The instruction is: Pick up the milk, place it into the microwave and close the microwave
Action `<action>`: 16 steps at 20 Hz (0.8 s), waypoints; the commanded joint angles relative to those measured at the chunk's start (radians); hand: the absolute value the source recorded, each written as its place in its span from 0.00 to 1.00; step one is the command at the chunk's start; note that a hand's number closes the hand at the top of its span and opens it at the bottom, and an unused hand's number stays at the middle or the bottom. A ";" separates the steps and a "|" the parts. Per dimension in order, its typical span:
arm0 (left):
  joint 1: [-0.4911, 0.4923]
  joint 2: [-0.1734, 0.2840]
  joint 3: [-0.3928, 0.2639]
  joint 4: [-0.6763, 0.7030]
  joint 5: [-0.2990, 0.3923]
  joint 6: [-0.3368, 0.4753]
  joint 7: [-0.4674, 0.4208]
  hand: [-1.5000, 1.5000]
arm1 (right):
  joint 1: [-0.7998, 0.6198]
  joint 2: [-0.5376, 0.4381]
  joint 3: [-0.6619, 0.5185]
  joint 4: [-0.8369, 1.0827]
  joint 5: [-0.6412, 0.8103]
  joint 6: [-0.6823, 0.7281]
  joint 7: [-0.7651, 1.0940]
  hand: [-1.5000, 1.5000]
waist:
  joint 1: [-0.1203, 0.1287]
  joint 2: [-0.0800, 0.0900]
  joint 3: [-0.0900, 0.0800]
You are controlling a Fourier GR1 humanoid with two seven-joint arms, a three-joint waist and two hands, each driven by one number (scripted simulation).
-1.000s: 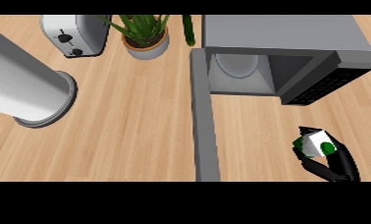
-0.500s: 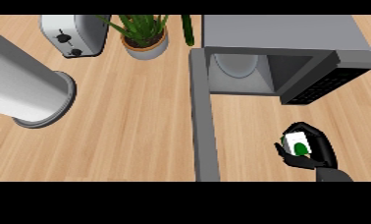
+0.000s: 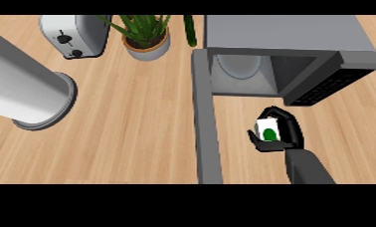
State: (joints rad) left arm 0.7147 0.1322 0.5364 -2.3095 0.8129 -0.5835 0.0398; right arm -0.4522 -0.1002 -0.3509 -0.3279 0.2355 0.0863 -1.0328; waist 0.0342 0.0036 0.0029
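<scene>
Lower right of the frame: right hand grasping the milk carton, fingers and thumb curled round it, white carton with a green mark facing up. Hand and milk sit over the wooden desk, just below the microwave opening, not inside it. Grey right forearm runs down to the bottom edge.

Upper right: microwave is open, grey top, cavity visible with a pale round turntable inside. Its door shows as a long grey strip running from the microwave's left corner down the middle of the frame to the bottom. Dark control panel angled at the microwave's right side.

Upper middle: potted plant with green spiky leaves in a grey and brown pot, just left of the microwave. Upper left: silver toaster with dark knobs, near the plant. Left side: large grey cylinder angled in from the left edge, well apart from the milk. Left hand not visible.
</scene>
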 commanded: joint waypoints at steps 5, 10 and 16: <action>0.053 0.022 0.038 -0.129 0.141 0.011 0.056 0.00 | -0.126 0.074 0.013 0.006 0.020 -0.145 -0.006 1.00 | -0.001 0.001 0.000; 0.008 -0.037 0.018 -0.126 0.074 0.036 0.071 0.00 | -0.204 0.030 0.005 0.009 0.005 -0.124 0.053 1.00 | -0.010 0.001 -0.001; 0.028 -0.050 0.046 -0.074 0.085 -0.051 0.059 0.00 | -0.320 -0.050 -0.018 0.074 0.000 -0.135 0.125 1.00 | 0.012 0.005 -0.001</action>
State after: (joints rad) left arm 0.6978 0.1176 0.5699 -2.3105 0.8811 -0.5976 0.0949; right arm -0.7091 -0.1262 -0.3553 -0.2868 0.2388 -0.0148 -0.9348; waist 0.0315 0.0065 0.0018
